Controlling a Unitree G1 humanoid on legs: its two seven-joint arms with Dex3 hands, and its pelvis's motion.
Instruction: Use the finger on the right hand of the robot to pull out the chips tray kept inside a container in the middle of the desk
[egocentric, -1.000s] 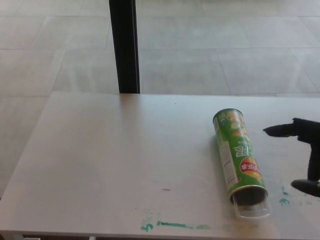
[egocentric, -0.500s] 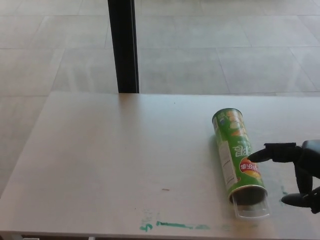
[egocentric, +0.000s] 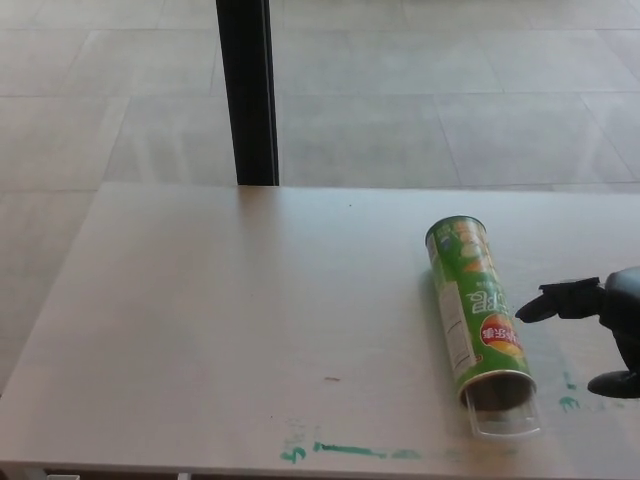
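Pale desk (egocentric: 220, 320) before tiled floor. Green chips container (egocentric: 477, 310) lying on its side right of centre, clear tray (egocentric: 505, 417) poking from the near mouth. Right hand (egocentric: 597, 325) beside it, fingers apart, empty, pointing at the container.

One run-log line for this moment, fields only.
right hand: open, right of chips can, not touching | can: lying on desk | tray: lip protruding at near end
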